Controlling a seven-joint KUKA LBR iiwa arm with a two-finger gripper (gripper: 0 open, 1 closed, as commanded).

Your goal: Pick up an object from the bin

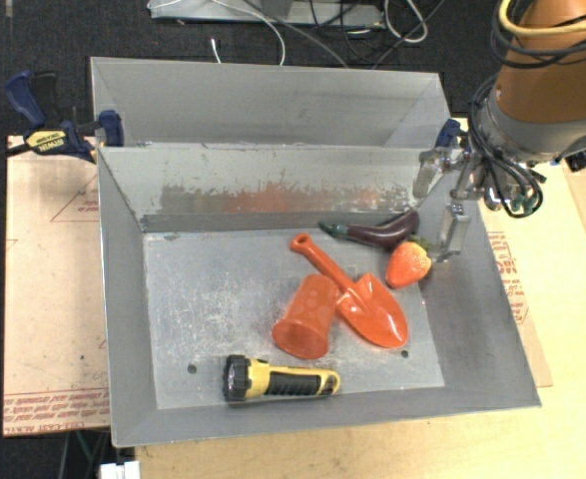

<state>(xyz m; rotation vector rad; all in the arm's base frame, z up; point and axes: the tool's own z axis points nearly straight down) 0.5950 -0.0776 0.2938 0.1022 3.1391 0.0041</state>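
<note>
1. We see the gripper (440,218) low beside the right wall of the bin (273,173), its jaws spread apart with nothing between them.
2. Just below the jaws, at one fingertip, lies a red toy strawberry (409,263). Just to their left lies a dark purple aubergine (377,233).
3. Farther down and left of the jaws lie an orange scoop (367,305), an orange cup (303,319) and a yellow torch (278,379).
4. We judge this to be the approach step. Next, the jaws must straddle the strawberry and then close.
</note>
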